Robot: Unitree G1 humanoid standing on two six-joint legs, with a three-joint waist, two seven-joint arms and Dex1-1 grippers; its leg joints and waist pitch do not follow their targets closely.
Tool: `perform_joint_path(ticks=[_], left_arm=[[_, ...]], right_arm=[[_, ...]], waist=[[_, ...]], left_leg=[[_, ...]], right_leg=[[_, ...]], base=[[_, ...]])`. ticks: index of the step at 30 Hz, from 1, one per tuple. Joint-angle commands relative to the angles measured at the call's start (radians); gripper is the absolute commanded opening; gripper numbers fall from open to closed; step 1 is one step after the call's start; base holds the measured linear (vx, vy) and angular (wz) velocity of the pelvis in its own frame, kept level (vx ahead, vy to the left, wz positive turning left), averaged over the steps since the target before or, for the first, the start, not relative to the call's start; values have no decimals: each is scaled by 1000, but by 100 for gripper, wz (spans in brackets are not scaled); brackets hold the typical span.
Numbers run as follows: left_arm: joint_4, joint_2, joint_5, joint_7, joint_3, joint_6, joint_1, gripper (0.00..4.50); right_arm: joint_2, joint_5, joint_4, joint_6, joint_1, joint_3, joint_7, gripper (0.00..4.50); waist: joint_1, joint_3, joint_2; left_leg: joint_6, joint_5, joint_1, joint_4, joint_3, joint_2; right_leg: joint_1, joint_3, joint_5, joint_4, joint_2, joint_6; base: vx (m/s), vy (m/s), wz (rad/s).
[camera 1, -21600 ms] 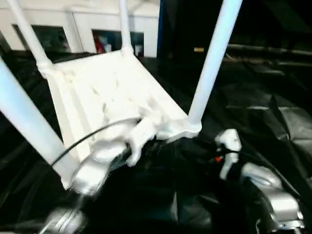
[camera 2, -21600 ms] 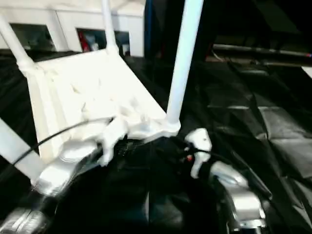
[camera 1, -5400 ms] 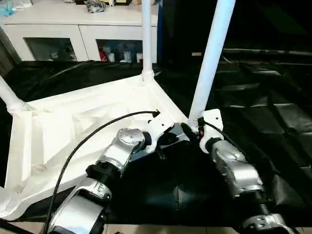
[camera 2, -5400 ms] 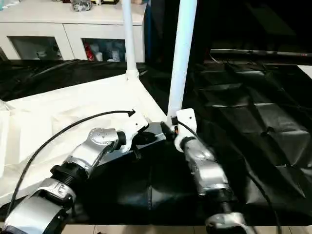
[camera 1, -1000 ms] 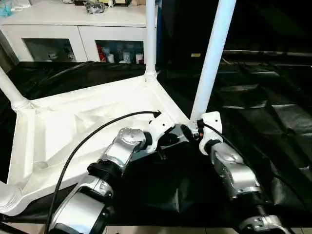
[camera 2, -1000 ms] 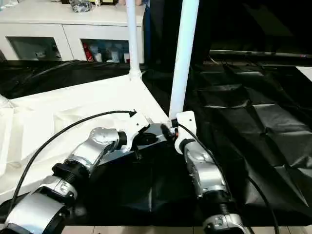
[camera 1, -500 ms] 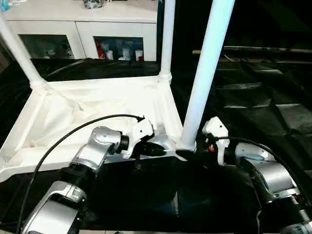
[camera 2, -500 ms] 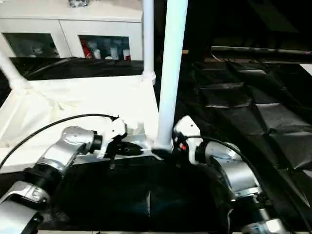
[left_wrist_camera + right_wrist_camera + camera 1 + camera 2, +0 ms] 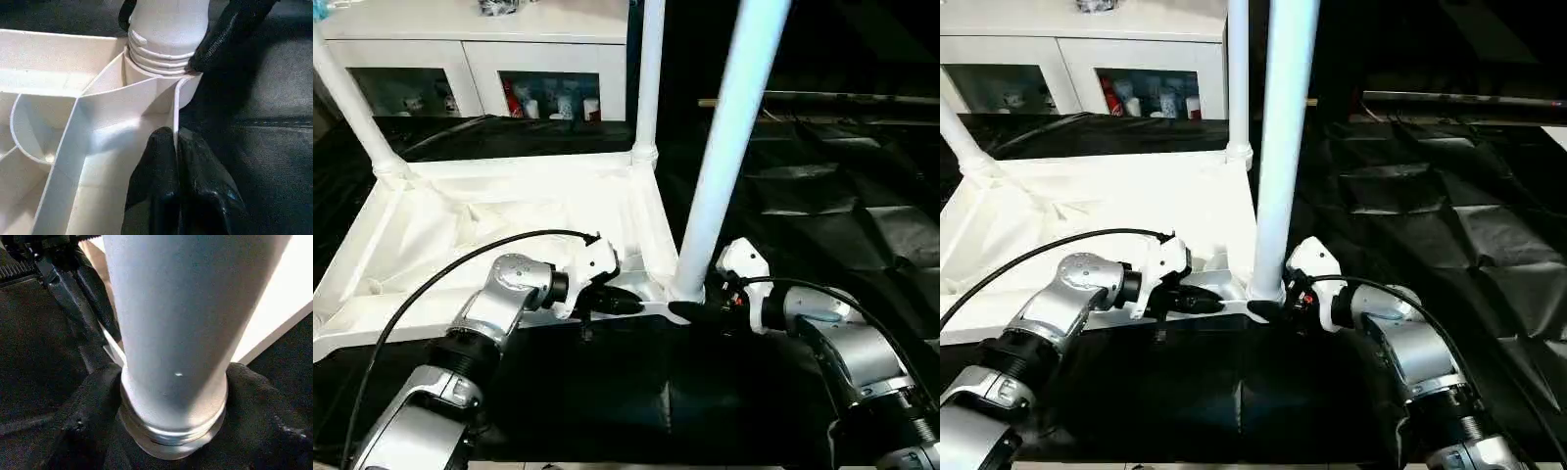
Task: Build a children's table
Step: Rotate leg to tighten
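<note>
The children's table lies upside down on a black sheet, with its white ribbed top (image 9: pixel 489 215) facing up. Three white legs stand upright in its corner sockets: the near-right leg (image 9: pixel 724 147), the far-right leg (image 9: pixel 651 69) and the far-left leg (image 9: pixel 352 98). My left gripper (image 9: pixel 626 304) is shut on the top's near rim, just left of the near-right socket. In the left wrist view its fingers (image 9: pixel 161 171) pinch that thin wall. My right gripper (image 9: pixel 690 308) comes in from the right. Its black fingers (image 9: pixel 83 416) press against both sides of the near-right leg's threaded base (image 9: pixel 171 426).
A white cabinet (image 9: pixel 480 49) with glass-front shelves stands behind the table. The crinkled black sheet (image 9: pixel 822 196) covers the surface to the right and in front. A black cable (image 9: pixel 440 279) loops over my left forearm.
The view has shifted since earlier. My right forearm now reaches the leg's base from the right instead of from the front. The left gripper keeps its hold on the rim.
</note>
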State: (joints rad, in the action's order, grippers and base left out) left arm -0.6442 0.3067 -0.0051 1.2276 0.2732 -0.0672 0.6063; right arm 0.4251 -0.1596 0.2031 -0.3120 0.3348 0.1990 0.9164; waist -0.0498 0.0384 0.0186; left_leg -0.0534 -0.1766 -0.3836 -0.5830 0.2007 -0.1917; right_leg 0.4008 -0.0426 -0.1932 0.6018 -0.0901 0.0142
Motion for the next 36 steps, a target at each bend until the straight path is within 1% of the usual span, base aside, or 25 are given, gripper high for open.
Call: perform_joint_path(ticks=[1, 3, 4, 6, 10, 13, 14, 15, 17, 18, 19, 20, 21, 22, 23, 25, 26, 28, 29, 30, 31, 33, 34, 35, 36], left_arm=[[3, -1, -17, 6, 0, -13, -15, 0], [5, -1, -17, 6, 0, -15, -16, 0], [8, -1, -17, 5, 1, -17, -17, 0], [11, -1, -17, 6, 2, -19, -18, 0], [10, -3, -15, 4, 2, -20, -18, 0], [-18, -24, 8, -62, 0, -26, -7, 0], [-35, -37, 19, -98, -1, -28, 0, 0], [-63, -57, 37, -152, -2, -23, 12, 0], [-84, -78, 51, -201, -1, -22, 22, 0], [-100, -100, 60, -239, 0, -27, 31, 0], [-128, -143, 75, -315, 1, -33, 47, 0], [-139, -169, 79, -347, 3, -44, 55, 0], [-149, -191, 86, -380, 7, -47, 62, 0], [-149, -191, 86, -380, 7, -47, 62, 0], [-168, -228, 95, -435, 13, -52, 74, 0], [-182, -260, 105, -467, 23, -59, 83, 0], [-191, -271, 114, -477, 29, -53, 87, 0], [-190, -275, 115, -470, 32, -52, 86, 0], [-186, -274, 113, -450, 34, -39, 84, 0], [-180, -266, 112, -432, 34, -29, 83, 0], [-180, -266, 112, -431, 34, -29, 83, 0], [-175, -254, 108, -407, 31, -20, 81, 0], [-172, -239, 108, -387, 30, -7, 79, 0], [-171, -229, 108, -374, 30, 3, 77, 0], [-171, -227, 107, -370, 29, 4, 77, 0]], right_arm=[[-4, -21, -24, -6, 5, -3, 26, 300], [-5, -23, -25, -8, 2, -3, 27, 281], [-5, -25, -25, -8, 0, -3, 26, 278], [-6, -27, -24, -8, -1, -1, 24, 275], [-13, -25, -14, -9, -2, -6, 14, 274], [-57, 21, 54, 2, 7, -27, -110, 274], [-79, 42, 85, 4, 13, -35, -172, 273], [-113, 59, 118, 7, 19, -49, -251, 273], [-145, 66, 138, 4, 21, -63, -315, 273], [-176, 68, 149, -3, 22, -75, -369, 272], [-237, 71, 166, -18, 27, -99, -475, 272], [-272, 77, 177, -24, 32, -114, -539, 272], [-303, 79, 185, -27, 37, -127, -593, 272], [-303, 79, 185, -27, 37, -127, -593, 272], [-351, 81, 199, -25, 47, -144, -667, 272], [-381, 100, 216, -10, 63, -145, -728, 272], [-390, 110, 225, 1, 72, -141, -748, 272], [-393, 112, 226, 5, 75, -140, -751, 272], [-390, 110, 220, 20, 76, -130, -720, 272], [-382, 99, 205, 32, 70, -129, -683, 272], [-382, 98, 204, 32, 70, -129, -683, 272], [-369, 88, 188, 42, 62, -140, -662, 342], [-348, 94, 180, 50, 60, -142, -647, 342], [-333, 101, 177, 55, 59, -142, -639, 348], [-330, 100, 176, 56, 59, -142, -638, 359]], waist=[[-5, -58, -16], [-5, -57, -15], [-4, -58, -13], [-5, -58, -12], [-4, -59, -14], [-1, -58, -14], [2, -56, -16], [8, -53, -15], [14, -51, -17], [14, -51, -17], [15, -49, -14], [15, -47, -16], [17, -48, -15], [16, -48, -17], [18, -47, -14], [16, -49, -15], [17, -48, -14], [15, -48, -14], [14, -48, -10], [14, -49, -13], [13, -51, -12], [12, -51, -14], [12, -51, -14], [11, -53, -14], [9, -53, -13]], left_leg=[[90, -152, 18, 58, -14, -38], [82, -162, 17, 58, -15, -38], [78, -168, 19, 58, -15, -38], [75, -170, 18, 58, -15, -38], [78, -160, 17, 57, -15, -37], [74, -162, 16, 56, -15, -36], [62, -180, 15, 58, -16, -34], [46, -211, 17, 61, -17, -34], [22, -251, 20, 63, -18, -32], [15, -264, 22, 64, -18, -32], [7, -280, 24, 67, -19, -32], [1, -294, 26, 68, -20, -32], [-9, -304, 25, 70, -22, -31], [-12, -311, 26, 72, -24, -32], [-16, -320, 26, 73, -24, -32], [-18, -330, 28, 73, -25, -31], [-16, -326, 25, 74, -25, -30], [-10, -327, 25, 73, -25, -29], [-6, -324, 23, 74, -25, -29], [-3, -317, 20, 75, -26, -29], [0, -315, 21, 74, -25, -30], [9, -299, 19, 73, -24, -30], [11, -296, 19, 72, -23, -30], [16, -279, 16, 71, -23, -30], [23, -271, 17, 69, -21, -30]], right_leg=[[-47, 32, -83, -59, -48, -270], [-47, 32, -97, -59, -48, -268], [-47, 33, -101, -60, -48, -266], [-47, 33, -100, -60, -48, -266], [-48, 33, -84, -57, -48, -267], [-45, 33, -95, -59, -49, -269], [-45, 32, -130, -62, -49, -263], [-41, 33, -179, -67, -47, -252], [-39, 33, -252, -74, -47, -232], [-37, 34, -283, -79, -48, -217], [-32, 35, -308, -83, -48, -205], [-31, 35, -332, -87, -46, -197], [-28, 35, -360, -87, -49, -185], [-30, 34, -376, -90, -50, -177], [-26, 35, -379, -91, -48, -171], [-27, 35, -372, -92, -48, -164], [-26, 36, -360, -93, -48, -163], [-28, 36, -360, -94, -48, -158], [-29, 36, -352, -93, -48, -156], [-32, 36, -337, -92, -48, -155], [-32, 36, -327, -92, -48, -157], [-33, 36, -291, -88, -48, -169], [-33, 36, -284, -88, -48, -172], [-37, 35, -264, -85, -48, -175], [-35, 36, -253, -85, -49, -181]], base=[[0, 0, 0], [0, 0, 0], [0, 0, 0], [0, 0, 0], [0, 0, 0], [0, 0, 0], [0, 0, 0], [0, 0, 0], [0, 0, 0], [0, 0, 0], [0, 0, 0], [0, 0, 0], [0, 0, 0], [0, 0, 0], [0, 0, 0], [0, 0, 0], [0, 0, 0], [0, 0, 0], [0, 0, 0], [0, 0, 0], [0, 0, 0], [0, 0, 0], [0, 0, 0], [0, 0, 0], [0, 0, 0]])
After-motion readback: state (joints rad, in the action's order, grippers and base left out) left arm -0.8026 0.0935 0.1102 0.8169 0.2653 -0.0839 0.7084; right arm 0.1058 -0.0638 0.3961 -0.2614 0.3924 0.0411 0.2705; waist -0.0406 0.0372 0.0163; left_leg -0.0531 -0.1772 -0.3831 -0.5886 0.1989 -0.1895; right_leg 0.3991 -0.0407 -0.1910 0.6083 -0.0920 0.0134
